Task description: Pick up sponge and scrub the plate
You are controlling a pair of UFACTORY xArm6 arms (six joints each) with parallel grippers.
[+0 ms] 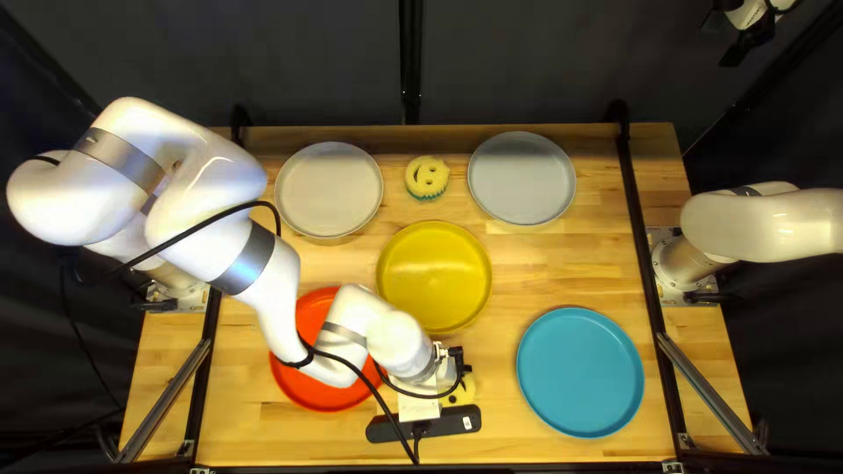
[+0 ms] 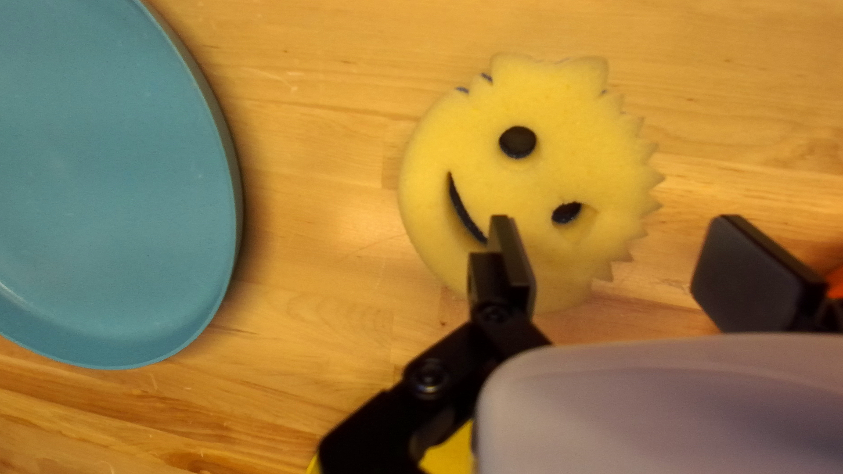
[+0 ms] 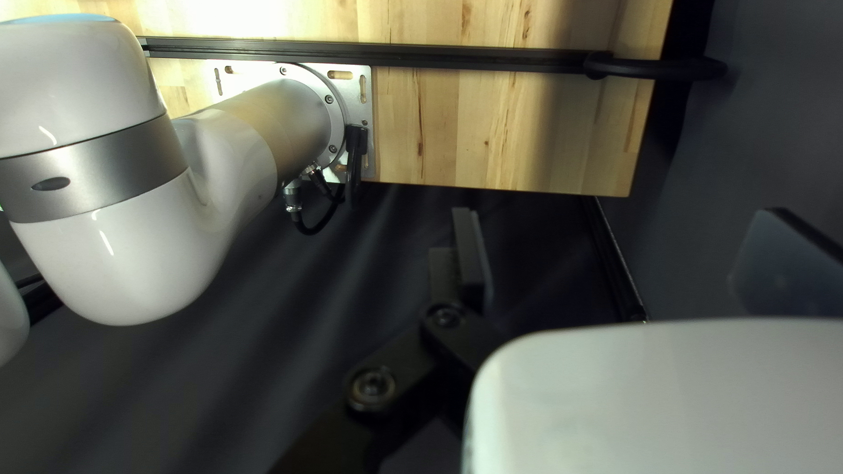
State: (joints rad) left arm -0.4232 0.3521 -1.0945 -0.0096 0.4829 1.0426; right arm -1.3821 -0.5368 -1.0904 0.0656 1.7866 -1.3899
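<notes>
My left gripper points down near the table's front edge in the top left view, its fingers hidden. A yellow smiley sponge shows partly beside it. In the left wrist view the gripper is open; one finger overlaps the sponge, the other is off to its side, and whether either touches it cannot be told. The blue plate lies right of that sponge and also shows in the left wrist view. My right gripper is raised at the top right corner; in the right wrist view the gripper stands open and holds nothing.
A yellow plate lies mid-table; a red plate is partly under my left arm. Toward the far edge, a second smiley sponge sits between a whitish plate and a grey plate. Dark rails run along the table's sides.
</notes>
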